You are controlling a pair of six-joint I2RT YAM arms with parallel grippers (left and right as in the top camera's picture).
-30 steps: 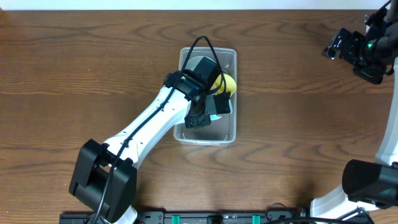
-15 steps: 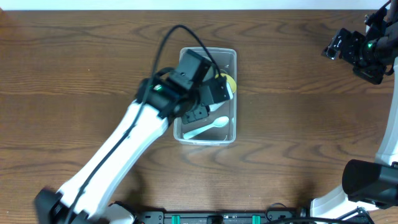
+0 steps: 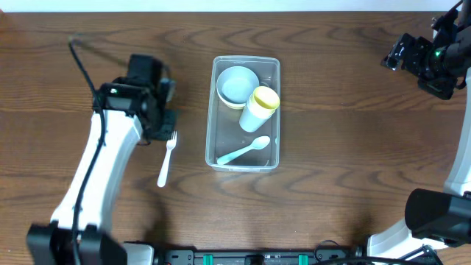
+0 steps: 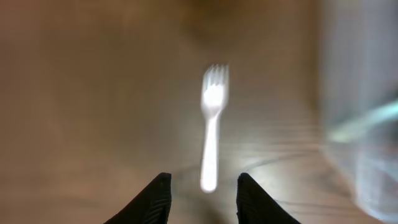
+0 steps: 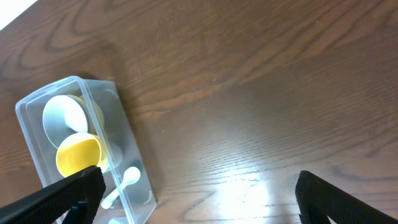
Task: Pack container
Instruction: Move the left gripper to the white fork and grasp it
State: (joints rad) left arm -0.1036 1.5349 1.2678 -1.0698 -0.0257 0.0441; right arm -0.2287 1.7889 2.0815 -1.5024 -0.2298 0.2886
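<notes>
The clear plastic container (image 3: 210, 144) stands mid-table. It holds a pale blue bowl (image 3: 237, 84), a white cup with a yellow inside (image 3: 259, 107) and a white spoon (image 3: 244, 152). A white fork (image 3: 166, 159) lies on the table left of the container. My left gripper (image 3: 163, 122) is open and empty, well above the fork's tine end. In the blurred left wrist view, the fork (image 4: 211, 134) lies ahead of the open fingers (image 4: 202, 199). My right gripper (image 3: 402, 54) is open and empty, raised at the far right. Its view shows the open fingers (image 5: 199, 199) and the container (image 5: 122, 127).
The wood table (image 3: 346, 140) stretches between the container and the right arm. The arm bases (image 3: 118, 213) sit at the front edge. The container's wall shows at the right edge of the left wrist view (image 4: 364, 112).
My left arm left the spoon in the container, lifted out and swung left to the fork. The right arm has not moved.
</notes>
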